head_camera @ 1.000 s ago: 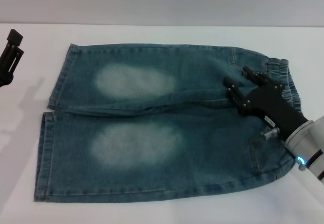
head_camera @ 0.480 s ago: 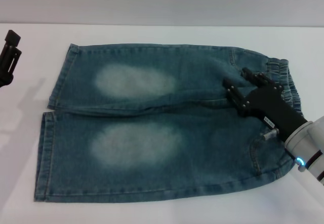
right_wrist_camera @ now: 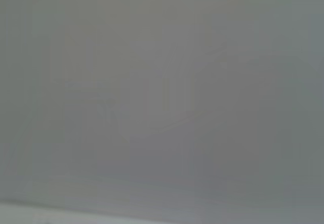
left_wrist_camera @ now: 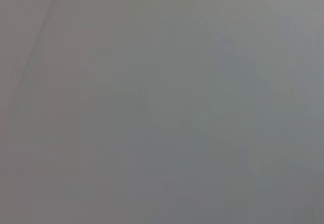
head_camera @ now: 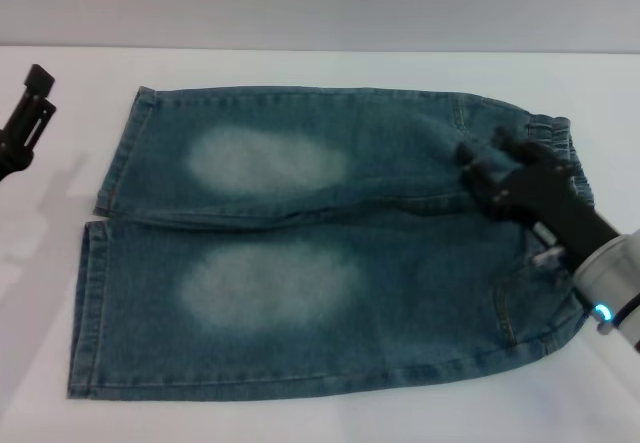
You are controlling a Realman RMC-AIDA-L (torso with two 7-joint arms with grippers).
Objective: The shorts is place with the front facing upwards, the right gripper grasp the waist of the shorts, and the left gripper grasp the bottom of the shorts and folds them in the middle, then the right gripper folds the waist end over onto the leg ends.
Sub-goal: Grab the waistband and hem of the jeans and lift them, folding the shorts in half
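My right gripper (head_camera: 492,161) has slid back toward the waist of the shorts (head_camera: 560,153), fingers spread over the denim, nothing held | my left gripper (head_camera: 30,113) has held its height at the table's (head_camera: 330,63) left edge, grip state unclear | grasp pending | the shorts (head_camera: 300,243) lie flat, front up, pale patches showing, hems leftward.

Blue denim shorts (head_camera: 320,253) flat, front-up

A white table (head_camera: 330,418) carries the shorts (head_camera: 320,243), spread flat with both legs side by side.
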